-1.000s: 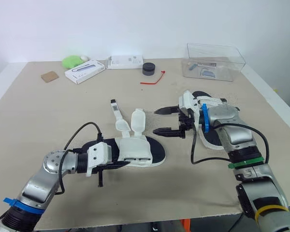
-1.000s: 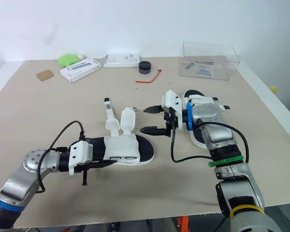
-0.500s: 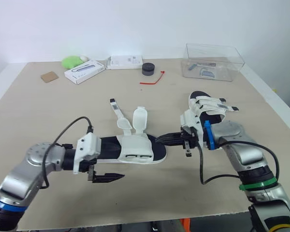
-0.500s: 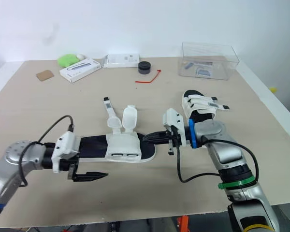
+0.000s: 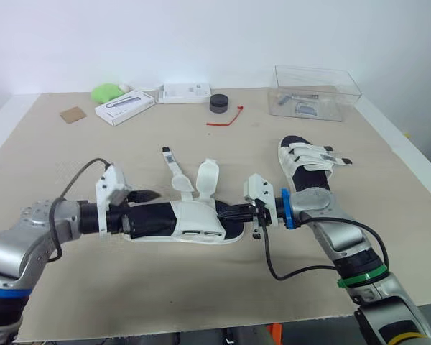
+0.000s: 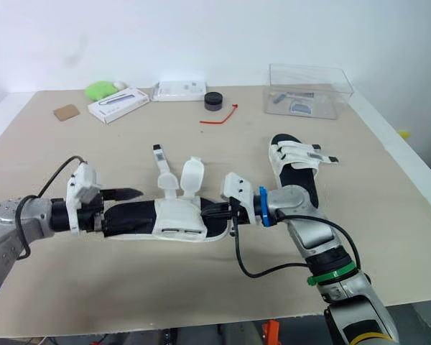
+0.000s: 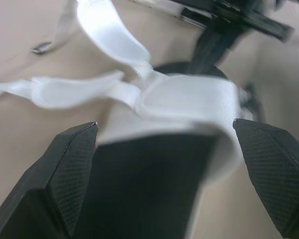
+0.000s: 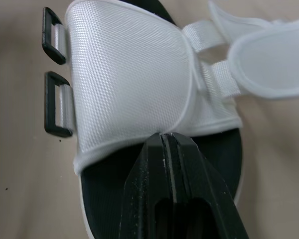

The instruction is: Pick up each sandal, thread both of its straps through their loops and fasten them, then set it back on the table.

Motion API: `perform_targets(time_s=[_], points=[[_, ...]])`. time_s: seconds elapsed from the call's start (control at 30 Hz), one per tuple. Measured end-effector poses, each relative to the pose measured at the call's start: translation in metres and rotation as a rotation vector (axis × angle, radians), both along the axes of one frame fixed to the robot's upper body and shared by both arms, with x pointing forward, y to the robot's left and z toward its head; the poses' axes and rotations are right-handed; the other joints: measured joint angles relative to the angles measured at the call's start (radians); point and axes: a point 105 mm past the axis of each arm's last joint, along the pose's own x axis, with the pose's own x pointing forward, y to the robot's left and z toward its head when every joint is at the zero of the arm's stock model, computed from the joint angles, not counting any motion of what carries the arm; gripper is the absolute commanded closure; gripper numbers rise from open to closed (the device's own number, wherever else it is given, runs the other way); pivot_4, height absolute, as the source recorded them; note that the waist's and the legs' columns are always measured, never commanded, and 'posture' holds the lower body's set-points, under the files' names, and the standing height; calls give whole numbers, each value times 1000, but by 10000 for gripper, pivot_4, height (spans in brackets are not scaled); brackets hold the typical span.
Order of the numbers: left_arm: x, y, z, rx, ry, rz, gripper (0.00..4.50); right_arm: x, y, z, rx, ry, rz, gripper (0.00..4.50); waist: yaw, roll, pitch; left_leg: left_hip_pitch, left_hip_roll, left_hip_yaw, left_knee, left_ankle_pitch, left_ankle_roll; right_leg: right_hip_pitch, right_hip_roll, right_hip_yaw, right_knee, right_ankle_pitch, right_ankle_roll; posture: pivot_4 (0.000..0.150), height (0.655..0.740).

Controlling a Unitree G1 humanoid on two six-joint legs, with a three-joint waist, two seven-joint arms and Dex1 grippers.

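An unfastened sandal (image 5: pixel 190 219) with a black footbed and a white upper lies mid-table. Its two straps (image 5: pixel 205 178) splay toward the far side. The black loops (image 8: pixel 55 104) on the upper's other side hold no strap. My left gripper (image 7: pixel 164 124) is open, one finger (image 5: pixel 145 195) on each side of the heel end. My right gripper (image 8: pixel 163 138) is shut, its tips resting on the footbed at the toe-side edge of the white upper. A second sandal (image 5: pixel 305 162), straps fastened, lies on the table to the right.
At the back stand a clear plastic box (image 5: pixel 316 92), a black round puck (image 5: pixel 219 103), a red tie (image 5: pixel 226 118), two white boxes (image 5: pixel 126 106), a green object (image 5: pixel 106 91) and a cardboard piece (image 5: pixel 74 113). The table's front edge is close below the arms.
My left gripper opened wide, then swung from the sandal's near side to straddle its heel. My right gripper closed and slid left onto the toe end.
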Motion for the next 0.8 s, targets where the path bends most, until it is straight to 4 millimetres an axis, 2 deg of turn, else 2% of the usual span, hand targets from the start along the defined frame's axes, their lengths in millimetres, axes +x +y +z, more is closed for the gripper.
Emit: perform_targets(time_s=[0.17,0.5,0.6,0.7,0.8], points=[[1,-3,-7,-6,29,-6,124,-1,-12,2,-52,-17,-4,44568,2,0,0,-1,0,0,0,-1,0,-1,0,-1,0,-1,-1,1500,7400],[7,-3,-8,7,35,-19,124,-14,-3,7,-25,9,30,44568,3,0,0,0,0,0,0,-1,0,0,0,-1,0,-1,-1,1500,7400],[8,-5,-8,6,44,-29,124,-12,-1,4,-11,13,14,44568,3,0,0,0,0,0,0,-1,0,0,0,-1,0,-1,-1,1500,7400],[11,-4,-11,2,97,-26,124,-8,-8,-9,-36,19,-26,44568,3,0,0,0,0,0,0,-1,0,0,0,-1,0,-1,-1,1500,7400],[19,2,-13,-3,177,20,124,-8,-9,-10,-34,8,-23,44568,3,0,0,0,0,0,0,-1,0,0,1,-1,1,-1,-1,1500,7400]])
